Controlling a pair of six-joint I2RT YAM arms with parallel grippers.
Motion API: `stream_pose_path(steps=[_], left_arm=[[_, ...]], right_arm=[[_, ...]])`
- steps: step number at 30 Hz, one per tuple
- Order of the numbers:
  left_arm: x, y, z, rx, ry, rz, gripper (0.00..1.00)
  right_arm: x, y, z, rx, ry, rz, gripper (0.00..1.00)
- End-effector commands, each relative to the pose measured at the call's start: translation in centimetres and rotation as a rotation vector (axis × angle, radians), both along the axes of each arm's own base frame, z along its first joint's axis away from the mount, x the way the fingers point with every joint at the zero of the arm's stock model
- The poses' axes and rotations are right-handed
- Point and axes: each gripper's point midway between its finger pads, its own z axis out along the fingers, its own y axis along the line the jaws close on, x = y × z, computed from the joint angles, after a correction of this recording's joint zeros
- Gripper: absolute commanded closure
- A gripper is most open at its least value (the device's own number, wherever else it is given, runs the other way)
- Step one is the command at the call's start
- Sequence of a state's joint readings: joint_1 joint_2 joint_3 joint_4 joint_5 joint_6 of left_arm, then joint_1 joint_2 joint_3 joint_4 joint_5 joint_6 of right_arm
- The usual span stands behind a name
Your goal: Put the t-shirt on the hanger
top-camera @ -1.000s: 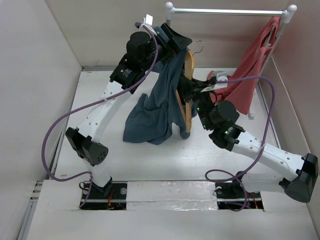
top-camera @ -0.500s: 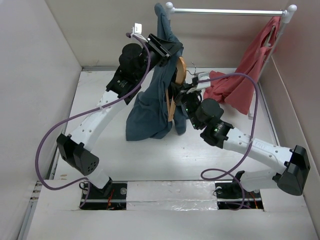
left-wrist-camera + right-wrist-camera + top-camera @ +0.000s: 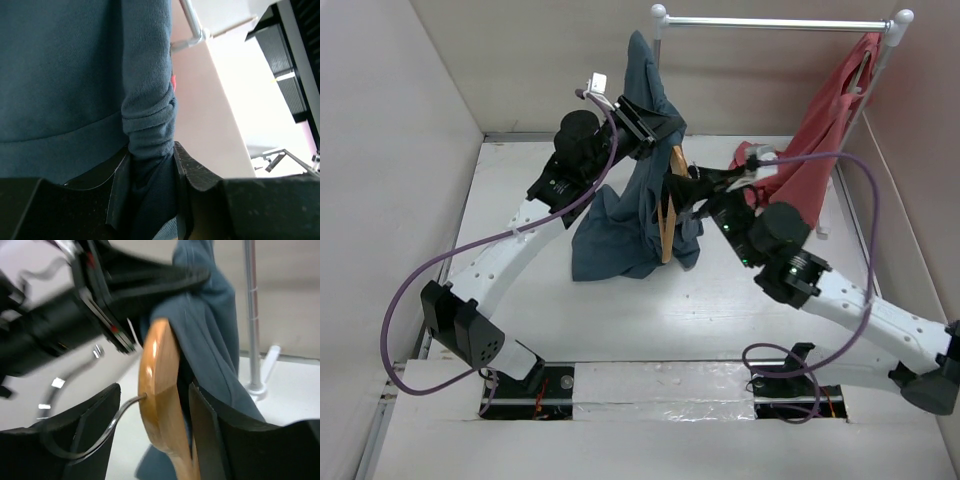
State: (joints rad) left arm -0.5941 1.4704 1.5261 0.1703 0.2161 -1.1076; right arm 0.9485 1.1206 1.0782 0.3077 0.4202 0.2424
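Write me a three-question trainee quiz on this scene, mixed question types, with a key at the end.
1. True or false: the left gripper is clamped on a fold of the t-shirt.
2. Multiple choice: what stands between the fingers of the right gripper? A. the hanger; B. a loose sleeve; C. nothing.
3. Fill in: in the top view, the coral-red garment hangs at the ____ end of the white rail.
Key: 1 true; 2 A; 3 right.

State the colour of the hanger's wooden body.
The hanger is glossy light tan, clearest in the right wrist view.
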Motion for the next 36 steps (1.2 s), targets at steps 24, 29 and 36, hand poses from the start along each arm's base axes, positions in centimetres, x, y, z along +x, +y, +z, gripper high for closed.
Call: stream_pose_path(steps=[24, 29, 36], left_arm=[[-3.8, 3.5, 8.5, -0.126, -0.192, -0.008, 1.00], [-3.9, 3.2, 8.9, -0.126, -0.190, -0.024, 1.00], [-3.8, 3.6, 8.9, -0.132, -0.183, -0.022, 1.00]], right_arm=[[-1.3, -5.7, -10.4, -0.093, 0.232, 0.007, 0.50], [2.1, -4.6, -11.6, -0.167, 0.237, 0.090, 0.48], [1.7, -1.6, -13.2, -0.296, 0.259, 0.282, 0.50]])
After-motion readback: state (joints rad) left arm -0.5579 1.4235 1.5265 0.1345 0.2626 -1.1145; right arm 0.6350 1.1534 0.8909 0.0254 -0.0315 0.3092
